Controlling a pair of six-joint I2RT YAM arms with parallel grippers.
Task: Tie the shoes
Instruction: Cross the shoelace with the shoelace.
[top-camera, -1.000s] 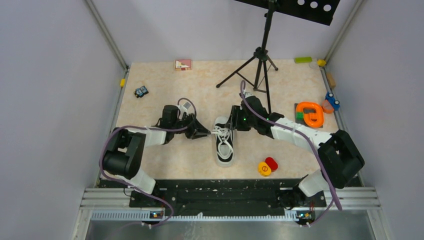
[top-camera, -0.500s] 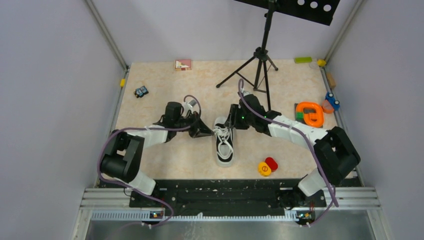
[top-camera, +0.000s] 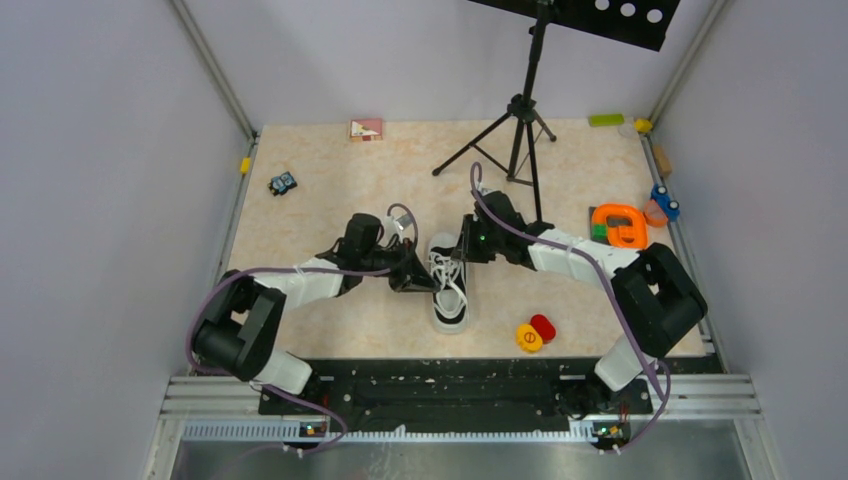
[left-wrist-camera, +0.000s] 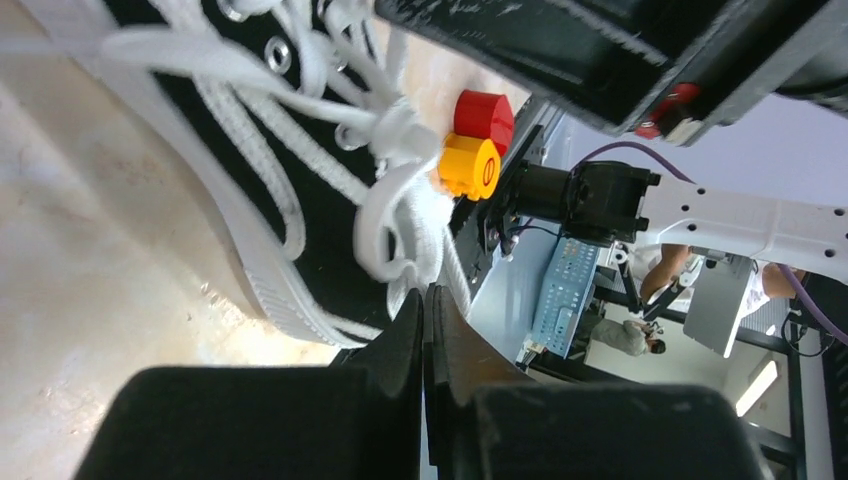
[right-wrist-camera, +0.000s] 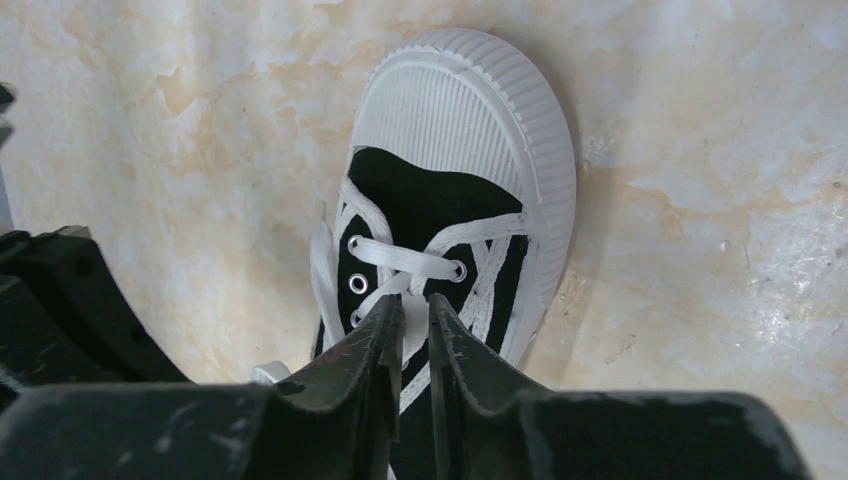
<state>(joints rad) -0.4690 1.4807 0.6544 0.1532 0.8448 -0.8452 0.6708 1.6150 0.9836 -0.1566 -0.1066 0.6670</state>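
The shoe (top-camera: 450, 295) is a small black sneaker lying mid-table, white toe cap away from the arms' bases. From its left side my left gripper (top-camera: 424, 279) reaches the lacing. In the left wrist view its fingers (left-wrist-camera: 424, 292) are pressed together, with a loop of white lace (left-wrist-camera: 395, 215) running into the tips. My right gripper (top-camera: 463, 250) comes from the right over the lacing near the toe. In the right wrist view the toe cap (right-wrist-camera: 460, 110) points away. There the fingers (right-wrist-camera: 413, 297) stand a narrow gap apart with a white lace (right-wrist-camera: 414, 318) filling it.
A black tripod (top-camera: 520, 130) stands behind the shoe. Red and yellow pieces (top-camera: 535, 333) lie right of the heel and also show as red and yellow pieces (left-wrist-camera: 478, 140). An orange ring toy (top-camera: 618, 228) sits far right, a small toy car (top-camera: 283, 183) back left.
My left gripper has swung right to the shoe's lacing and shut. My right gripper's fingers have narrowed onto a lace. The shoe has stayed in place.
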